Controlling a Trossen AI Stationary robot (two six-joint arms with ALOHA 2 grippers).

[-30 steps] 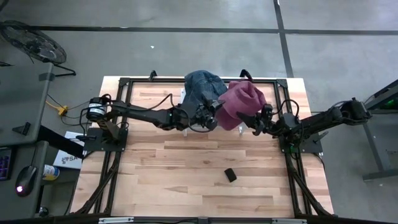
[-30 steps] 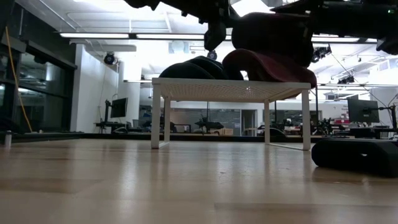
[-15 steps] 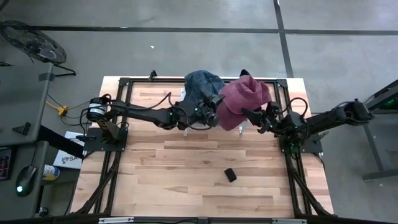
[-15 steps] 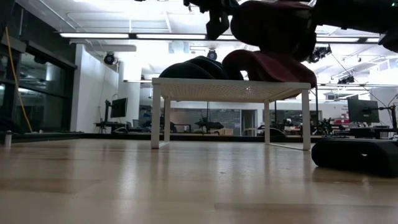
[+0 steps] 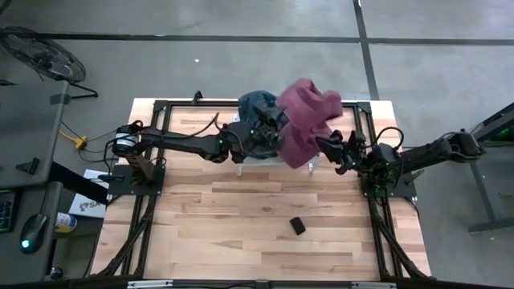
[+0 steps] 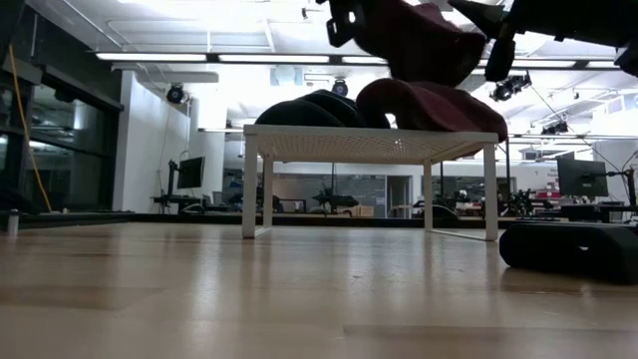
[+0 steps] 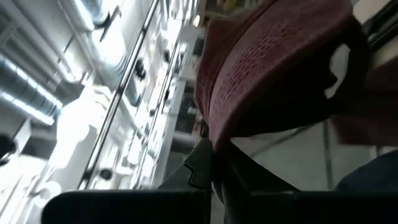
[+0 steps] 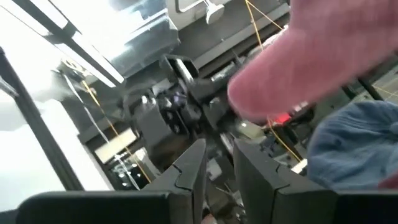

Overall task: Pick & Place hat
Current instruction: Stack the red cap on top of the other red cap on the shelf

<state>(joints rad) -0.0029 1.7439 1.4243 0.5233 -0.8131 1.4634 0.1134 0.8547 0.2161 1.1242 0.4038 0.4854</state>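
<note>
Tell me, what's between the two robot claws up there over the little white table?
In the high view the maroon hat hangs between them: the left gripper pinches its edge, while the right gripper sits just off its other side, empty.

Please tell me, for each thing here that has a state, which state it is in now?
Red hat: lifted above the rack, held at its edge.
Left end effector: shut on red hat.
Right end effector: open, empty, beside the red hat.
Blue hat: resting on the rack.
White rack: standing upright on the table.
Black block: lying on the table, untouched.
</note>
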